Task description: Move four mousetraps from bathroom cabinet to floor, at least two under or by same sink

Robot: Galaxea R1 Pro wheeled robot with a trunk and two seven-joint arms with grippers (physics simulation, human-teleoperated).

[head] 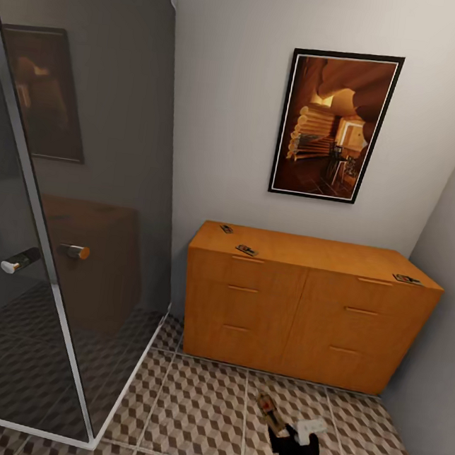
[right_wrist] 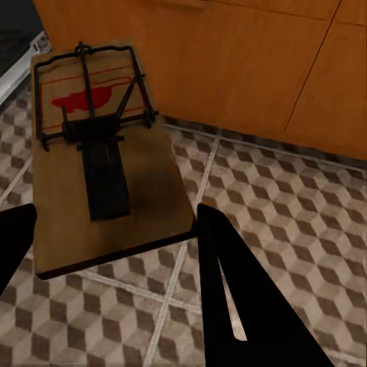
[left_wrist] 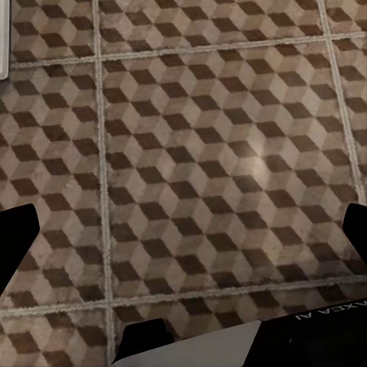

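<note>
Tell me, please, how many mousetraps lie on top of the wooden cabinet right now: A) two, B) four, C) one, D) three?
D: the head view shows three on the cabinet top, two near its left end and one at its right edge; the fourth mousetrap is at the right gripper.

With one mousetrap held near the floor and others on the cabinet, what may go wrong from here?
1. The right gripper seems to hold the mousetrap only by its near edge, above the bathroom floor; it may slip and fall early.
2. No sink is in view here, so traps laid down at this spot may not count as next to it.
3. Three mousetraps remain on the cabinet; the one at the far right lies at the very edge and may be knocked off.
</note>
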